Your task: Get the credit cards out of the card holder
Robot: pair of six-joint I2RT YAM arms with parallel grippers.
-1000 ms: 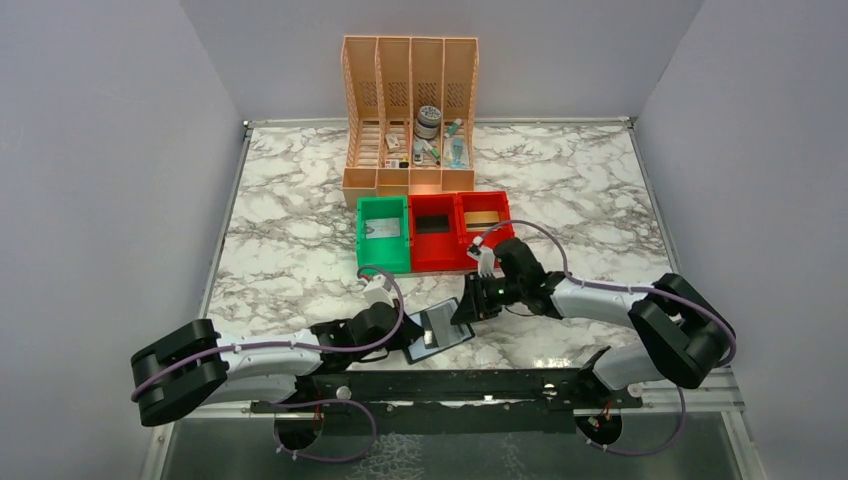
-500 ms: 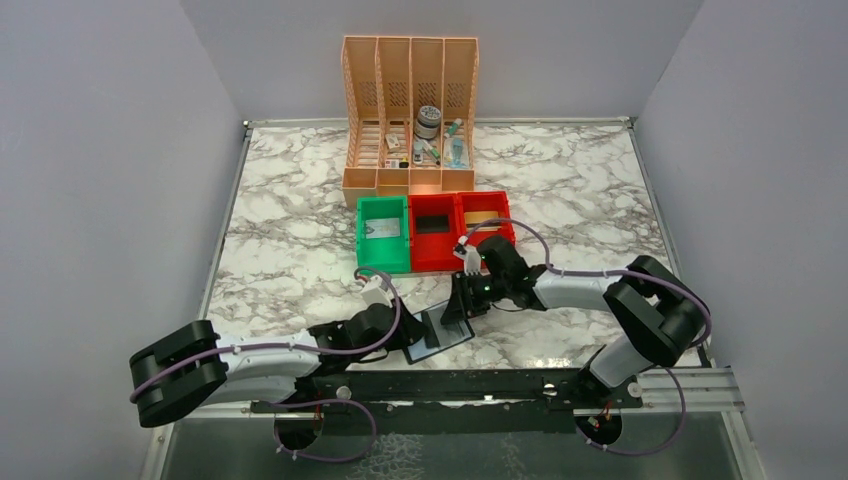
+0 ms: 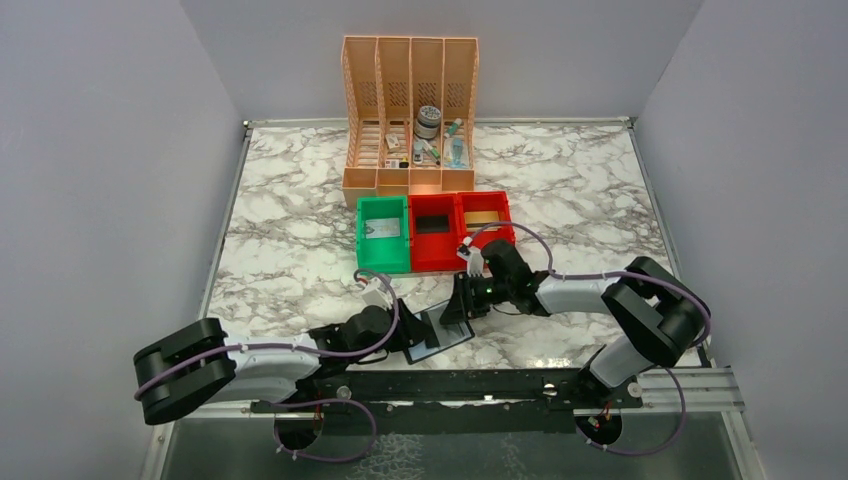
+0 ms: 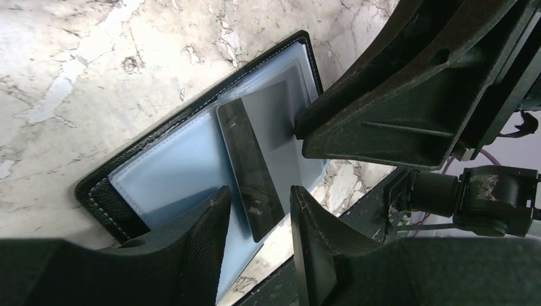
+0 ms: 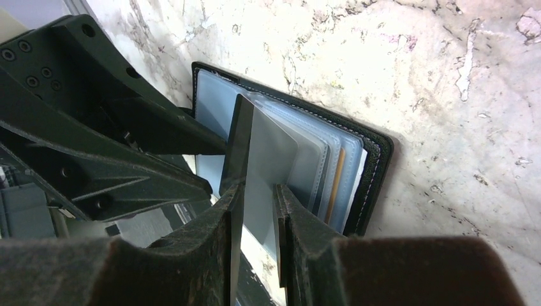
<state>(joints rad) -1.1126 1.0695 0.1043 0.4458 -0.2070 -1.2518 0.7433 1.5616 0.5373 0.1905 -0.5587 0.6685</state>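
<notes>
The black card holder (image 3: 443, 343) lies open near the front edge, pale blue lining (image 4: 159, 185) up. A dark grey credit card (image 4: 249, 166) sticks out of it, tilted up, its near end over the marble. My right gripper (image 3: 462, 306) is slightly open, its fingertips at that card's upper face. My left gripper (image 3: 408, 335) is open; its jaws (image 4: 258, 204) straddle the card's near end without touching it. More credit cards stay in the sleeves, one showing a tan edge (image 5: 336, 182).
A green bin (image 3: 362, 238) and two red bins (image 3: 432, 264) stand behind the wallet, each with a card inside. A peach organiser (image 3: 410, 182) with small items is at the back. A black rail (image 3: 450, 385) runs along the near edge.
My left gripper's jaws have gone from shut to open. The right gripper has shifted left over the wallet, and the card now stands tilted up.
</notes>
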